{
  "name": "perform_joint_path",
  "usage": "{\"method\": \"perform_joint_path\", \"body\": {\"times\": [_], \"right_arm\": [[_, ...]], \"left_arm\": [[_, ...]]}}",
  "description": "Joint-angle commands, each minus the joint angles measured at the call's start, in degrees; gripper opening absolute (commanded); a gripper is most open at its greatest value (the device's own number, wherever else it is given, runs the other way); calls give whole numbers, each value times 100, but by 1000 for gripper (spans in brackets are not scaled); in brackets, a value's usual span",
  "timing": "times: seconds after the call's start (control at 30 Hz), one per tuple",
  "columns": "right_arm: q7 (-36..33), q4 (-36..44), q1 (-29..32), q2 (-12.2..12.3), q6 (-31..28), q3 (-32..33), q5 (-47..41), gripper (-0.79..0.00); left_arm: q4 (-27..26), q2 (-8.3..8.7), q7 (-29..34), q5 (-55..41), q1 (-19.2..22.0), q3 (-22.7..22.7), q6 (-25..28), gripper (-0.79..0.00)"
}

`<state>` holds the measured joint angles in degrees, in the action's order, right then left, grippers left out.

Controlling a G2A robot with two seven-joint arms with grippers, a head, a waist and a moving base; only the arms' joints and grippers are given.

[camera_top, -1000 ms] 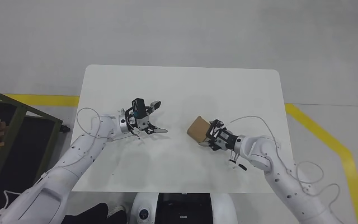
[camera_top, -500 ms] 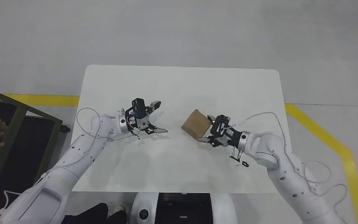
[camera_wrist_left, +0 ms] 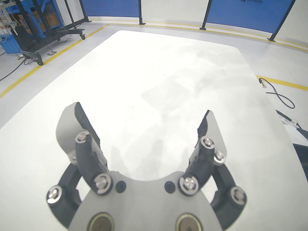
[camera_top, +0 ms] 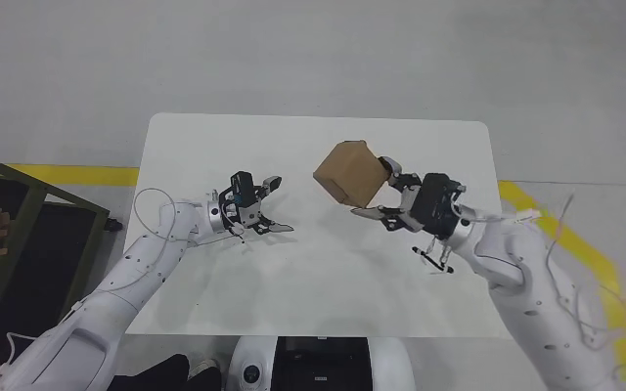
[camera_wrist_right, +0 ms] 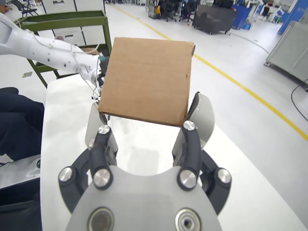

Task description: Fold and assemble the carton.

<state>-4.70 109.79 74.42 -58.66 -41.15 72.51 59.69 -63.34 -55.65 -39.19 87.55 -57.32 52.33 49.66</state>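
Top view: the right hand pinches a brown cardboard carton aloft over the white surface; the left hand hangs spread, empty. Advisable: a firm, level grip, presenting it leftward for folding.

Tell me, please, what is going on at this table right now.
The robot's right hand grips a brown carton between its fingers and holds it up, apparently clear of the white table. The carton looks box-shaped. The left hand hovers low over the table on the other side, open and empty.
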Motion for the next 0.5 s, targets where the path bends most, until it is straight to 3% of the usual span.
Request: {"method": "perform_joint_path", "body": {"times": [0.0, 0.47], "right_arm": [[88, 211, 65, 9, 8, 93, 55, -416], [533, 774, 286, 18, 43, 413, 99, -419]], "left_arm": [[0, 0, 0, 0, 0, 0, 0, 0], [0, 0, 0, 0, 0, 0, 0, 0]]}}
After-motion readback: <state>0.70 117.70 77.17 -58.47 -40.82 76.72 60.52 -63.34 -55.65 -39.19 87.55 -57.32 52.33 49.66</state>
